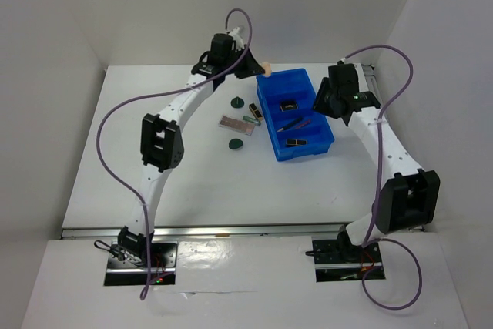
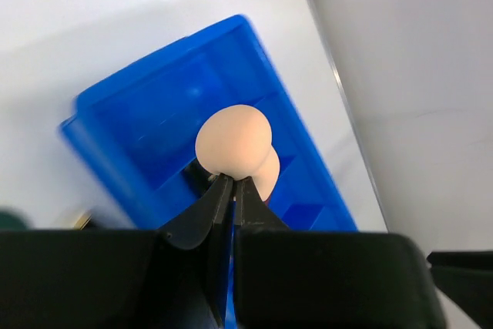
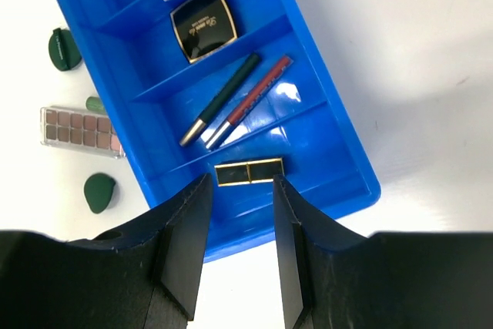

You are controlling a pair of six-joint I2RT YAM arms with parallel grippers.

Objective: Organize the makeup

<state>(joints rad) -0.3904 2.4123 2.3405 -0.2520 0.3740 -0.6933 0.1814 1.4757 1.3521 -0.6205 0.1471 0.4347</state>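
The left gripper [image 2: 233, 184] is pinched tight on the narrow end of the sponge [image 2: 233, 142], holding it in the air at the far left corner of the tray [image 3: 327, 140], so the step in hand looks like carrying the sponge to a compartment. From where I stand I cannot tell whether it hangs squarely over the far compartment or just at its rim. The right gripper [image 3: 239, 190] hovers over the near end of the tray with its jaws apart and nothing between them. A lipstick [image 3: 248, 171] lies below it in the nearest compartment. Two pencils [image 3: 221, 99] lie side by side in the next one, and the square compact [image 3: 203, 25] in the one beyond. Out on the table [image 1: 192, 182], left of the tray, lie the palette [image 3: 79, 129] and two round compacts [image 3: 64, 48], one on either side of it, not yet sorted. The next move, I'd say, calls for centring the sponge over a free compartment, lowering it inside the walls and only then opening, since a soft round thing let go high may bounce or roll out.
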